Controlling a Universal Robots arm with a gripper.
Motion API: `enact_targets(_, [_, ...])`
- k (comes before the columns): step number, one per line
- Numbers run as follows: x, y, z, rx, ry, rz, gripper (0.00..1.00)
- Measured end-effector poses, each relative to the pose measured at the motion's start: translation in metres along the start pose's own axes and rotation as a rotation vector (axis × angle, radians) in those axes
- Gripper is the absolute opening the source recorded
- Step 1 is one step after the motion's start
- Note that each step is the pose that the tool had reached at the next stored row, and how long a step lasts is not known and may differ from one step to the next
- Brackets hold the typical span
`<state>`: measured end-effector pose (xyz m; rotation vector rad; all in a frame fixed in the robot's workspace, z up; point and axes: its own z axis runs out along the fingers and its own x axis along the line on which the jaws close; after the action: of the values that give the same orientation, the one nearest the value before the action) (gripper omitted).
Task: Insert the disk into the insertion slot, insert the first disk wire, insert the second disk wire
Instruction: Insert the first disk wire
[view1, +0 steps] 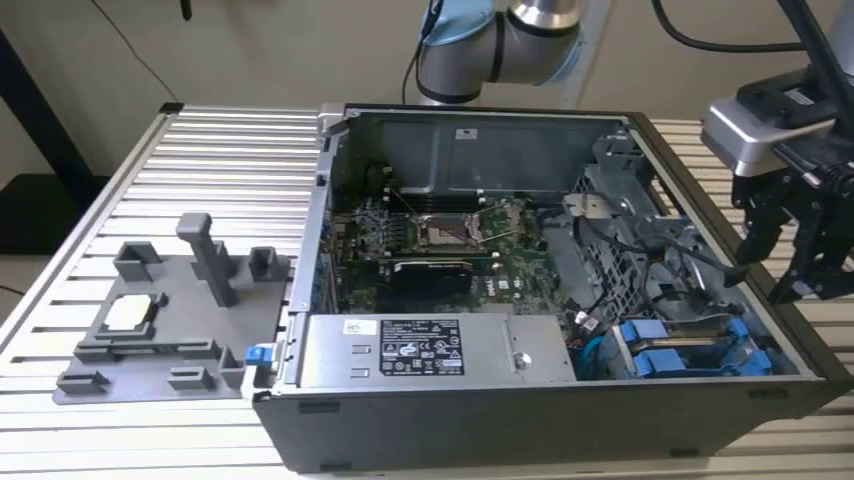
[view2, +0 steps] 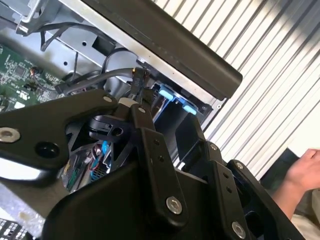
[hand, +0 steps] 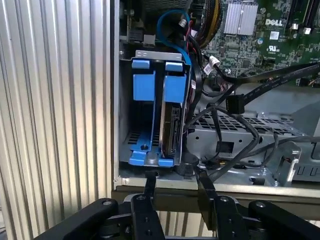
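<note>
Blue-framed disk (hand: 169, 131) seated in insertion slot (hand: 150, 52); jaws released beside case wall (hand: 260, 192); black label (view1: 420, 358) on power supply (view1: 534, 350).

Cables (hand: 272, 75) crowd the drive cage (hand: 155, 53) — open above

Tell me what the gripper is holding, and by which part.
Nothing. The gripper is open and empty, near the blue-framed disk sitting in the drive cage.

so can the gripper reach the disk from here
Probably yes: the gripper hangs open at the case edge, nothing lies between it and the disk, though black cables crowd one side.
</note>
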<state>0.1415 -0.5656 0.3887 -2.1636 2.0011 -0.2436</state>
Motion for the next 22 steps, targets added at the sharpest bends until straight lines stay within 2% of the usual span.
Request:
enact_targets(4, [-0.0023, -0.0031, 0.0013, -0.0006, -0.0018, -0.007, 0.47])
enact_targets(6, [-0.0067, -0.0046, 0.0025, -0.0007, -0.0011, -0.008, 0.47])
enact_targets(8, [-0.0128, -0.0051, 0.0048, -0.0011, 0.003, -0.009, 0.47])
enact_targets(11, [-0.0198, -0.0063, 0.0076, -0.0029, 0.0209, -0.013, 0.47])
enact_targets(14, [-0.0248, -0.0073, 0.0108, -0.0044, 0.0353, -0.017, 0.47])
enact_targets(20, [-0.0321, -0.0082, 0.0145, -0.0132, 0.0685, -0.027, 0.47])
enact_targets(22, [-0.0337, -0.0086, 0.0163, -0.0147, 0.077, -0.031, 0.47])
